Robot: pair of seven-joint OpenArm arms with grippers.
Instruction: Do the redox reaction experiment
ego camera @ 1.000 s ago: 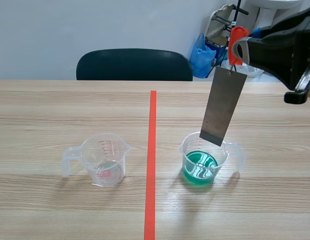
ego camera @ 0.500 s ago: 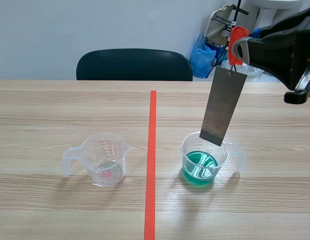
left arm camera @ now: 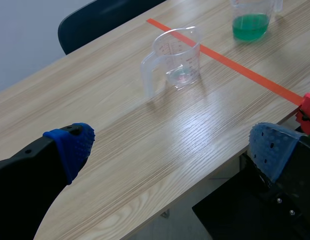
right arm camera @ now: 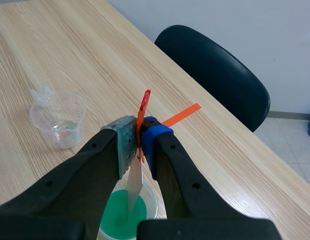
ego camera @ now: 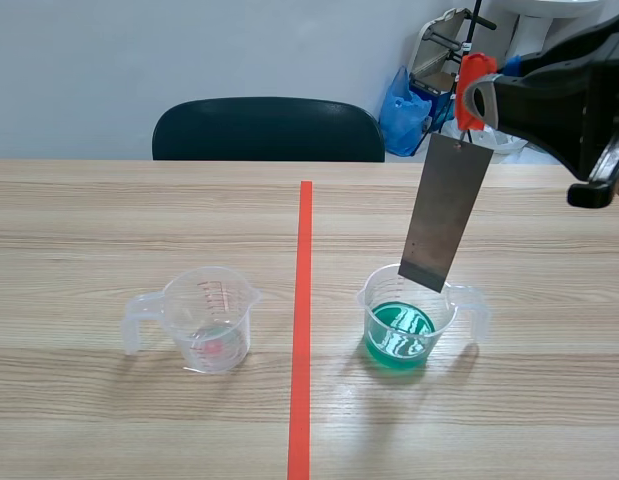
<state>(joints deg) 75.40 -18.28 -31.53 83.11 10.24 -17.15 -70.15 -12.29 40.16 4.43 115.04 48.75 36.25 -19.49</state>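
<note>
On the left, the left tool (left arm camera: 171, 147) gapes wide, empty. Next stands a near-empty clear cup (ego camera: 209, 318). Right of centre, a thin, stiff, probably light metal plate (ego camera: 446, 212) hangs over the green-liquid cup (ego camera: 404, 320); the right tool (right arm camera: 139, 145) pinches its orange clip (ego camera: 472, 80), the sensible hold.
</note>
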